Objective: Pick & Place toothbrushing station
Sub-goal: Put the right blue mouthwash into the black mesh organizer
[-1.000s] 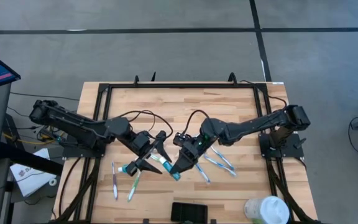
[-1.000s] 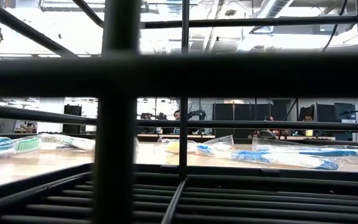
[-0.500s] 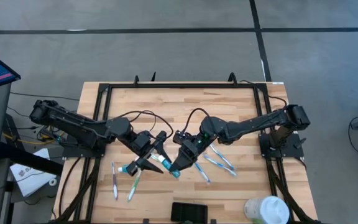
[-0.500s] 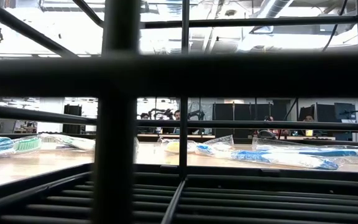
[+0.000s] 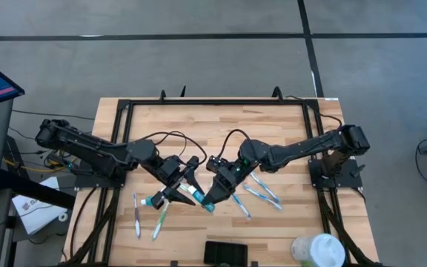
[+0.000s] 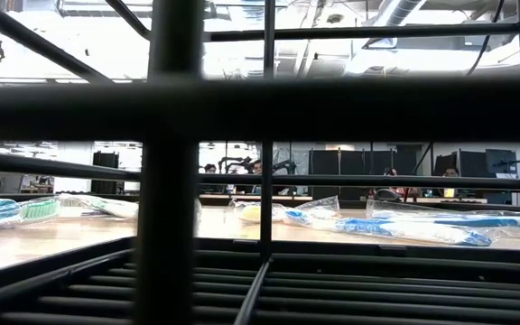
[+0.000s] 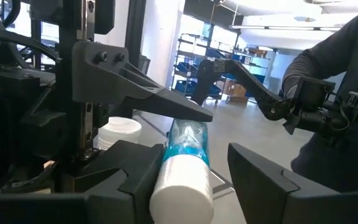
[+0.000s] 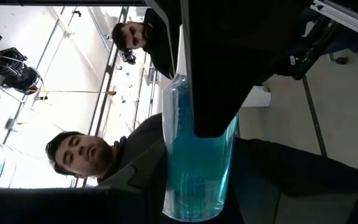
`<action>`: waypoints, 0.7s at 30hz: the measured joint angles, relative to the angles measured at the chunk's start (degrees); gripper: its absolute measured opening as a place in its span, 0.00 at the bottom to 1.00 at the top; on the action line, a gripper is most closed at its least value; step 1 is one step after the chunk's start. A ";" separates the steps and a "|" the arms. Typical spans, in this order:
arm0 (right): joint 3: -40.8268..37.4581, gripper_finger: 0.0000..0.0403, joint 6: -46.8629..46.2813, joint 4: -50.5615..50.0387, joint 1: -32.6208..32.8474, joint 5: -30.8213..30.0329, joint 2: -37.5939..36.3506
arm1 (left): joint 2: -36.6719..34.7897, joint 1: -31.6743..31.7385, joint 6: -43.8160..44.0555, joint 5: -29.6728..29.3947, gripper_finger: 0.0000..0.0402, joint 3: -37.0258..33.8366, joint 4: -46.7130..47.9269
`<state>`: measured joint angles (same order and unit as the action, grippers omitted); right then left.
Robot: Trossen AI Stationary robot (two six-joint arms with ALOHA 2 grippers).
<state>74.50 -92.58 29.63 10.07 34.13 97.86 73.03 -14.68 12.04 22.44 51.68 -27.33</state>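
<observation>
Found the black holder point(image 5: 224, 252) at the near edge of the wooden table point(image 5: 221, 130), low and flat, standing alone, well apart from both grippers. Saw a white round container point(image 5: 317, 251) at the near right corner, apart from the holder. Made out no writing on either.

Farther in, noted two toothbrushes point(image 5: 136, 215) lying loose on the left and several more point(image 5: 262, 191) on the right, the latter just beside the right arm.

At the table's middle, found both arms met over one tube point(image 7: 188, 140): clear blue body, white cap point(image 7: 180, 190). Saw the right gripper point(image 5: 209, 202) clamped on the blue body, holding it off the wood. Saw the left gripper point(image 5: 185, 194) set about the capped end, jaws apart: one finger point(image 7: 132, 168) against the cap, the other point(image 7: 260, 171) clear of it with a gap showing. Could not read any print on the tube; too blurred.

From table height, looked through dark bars point(image 6: 165, 181) at wrapped toothbrushes point(image 6: 404, 226) lying on the wood.

Beyond the table, saw a person in dark clothing point(image 8: 260, 180) close behind the tube, another robot arm point(image 7: 241, 71) across the room, and seated people point(image 6: 391, 191) far back.
</observation>
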 joint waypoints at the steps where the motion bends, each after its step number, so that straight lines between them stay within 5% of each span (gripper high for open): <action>1: 0.00 0.36 -0.03 0.00 0.00 0.02 0.00 | 0.00 0.00 0.32 0.02 0.44 0.00 0.00; 14: 0.00 0.36 -0.06 0.55 0.04 0.14 0.00 | 0.00 0.00 0.65 0.09 0.42 0.00 0.17; 21: 0.00 0.37 -0.04 0.69 0.04 0.26 0.00 | 0.00 0.00 2.41 -0.01 0.31 0.00 0.23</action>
<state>74.50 -92.62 30.32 10.11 34.38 97.86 73.03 -14.68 14.45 22.43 51.68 -27.10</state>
